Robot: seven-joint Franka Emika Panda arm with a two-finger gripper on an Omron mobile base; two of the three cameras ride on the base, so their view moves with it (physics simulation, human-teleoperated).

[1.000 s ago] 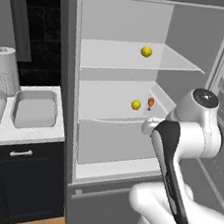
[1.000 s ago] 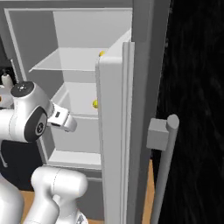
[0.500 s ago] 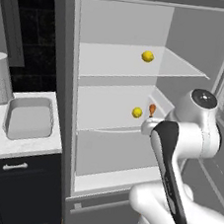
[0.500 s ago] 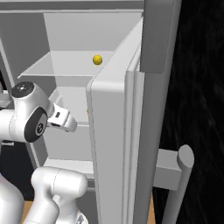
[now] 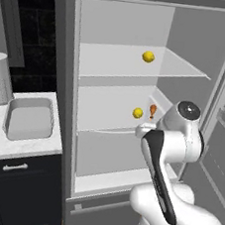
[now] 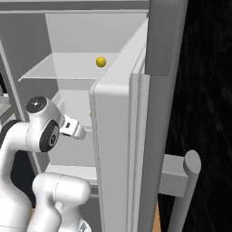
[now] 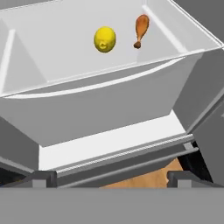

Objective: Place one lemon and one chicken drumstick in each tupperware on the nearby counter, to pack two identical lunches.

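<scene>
Yellow lemon [image 7: 105,39] lay just beside a chicken drumstick [image 7: 140,29] near the middle shelf's [image 7: 57,48] back right corner. Another lemon [image 5: 148,56] sat on the upper shelf [image 5: 111,59]. I couldn't tell how wide my claw stood.

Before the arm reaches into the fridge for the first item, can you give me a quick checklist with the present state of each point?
1. Fridge door open, shelves exposed: ok.
2. Lemon and chicken drumstick apart on the middle shelf, so either can be taken alone: ok.
3. Second lemon on the upper shelf: ok. Second drumstick: cannot tell.
4. Open tupperware waiting on the counter left of the fridge: ok. The other container at the left base view's edge is cut off: cannot tell.
5. End effector aimed at the middle shelf: ok. Open or shut: cannot tell, its fingertips are not visible.
</scene>
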